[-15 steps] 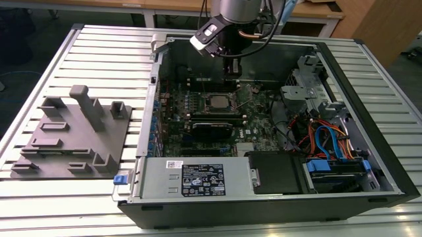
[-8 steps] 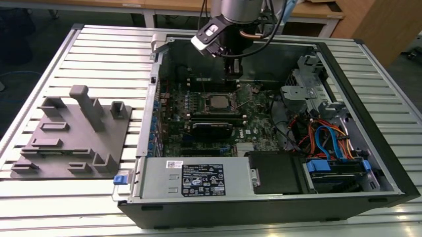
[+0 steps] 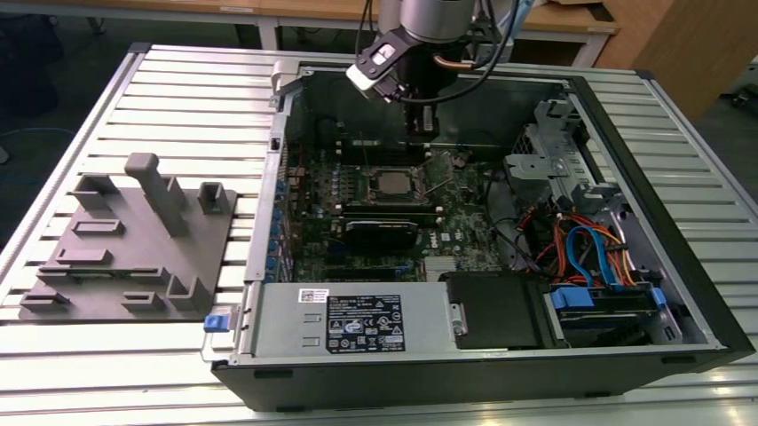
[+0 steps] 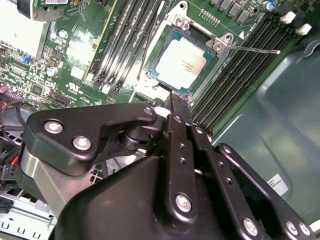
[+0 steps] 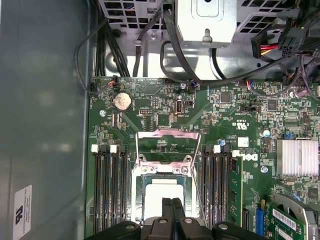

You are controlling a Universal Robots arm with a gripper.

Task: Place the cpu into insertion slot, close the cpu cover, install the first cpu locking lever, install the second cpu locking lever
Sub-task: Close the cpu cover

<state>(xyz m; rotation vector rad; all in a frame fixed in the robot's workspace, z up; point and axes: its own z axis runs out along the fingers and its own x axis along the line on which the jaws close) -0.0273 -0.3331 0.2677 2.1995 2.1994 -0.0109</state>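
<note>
Gripper point(image 4: 176, 100) fingers pinched shut, empty, tip just above the cpu point(image 4: 182, 62) edge: looks posed to push, not grasp. Cpu lies flat in insertion slot point(image 4: 218, 46), between memory slots point(image 5: 107, 190) near the motherboard point(image 5: 210, 112) edge by the case wall. Cpu cover point(image 5: 167, 145) stands open, so only seating reads done.

Slatted metal workbench, wooden furniture behind it.
The table point(image 3: 154, 98) is made of pale aluminium slats running across the exterior view, evenly lit with a soft sheen. Beyond its far edge stand light wooden desks point(image 3: 569, 22). At the exterior view's right is a wooden panel point(image 3: 681, 49), perhaps a cabinet side. The floor point(image 3: 83, 44) is dark grey.
</note>
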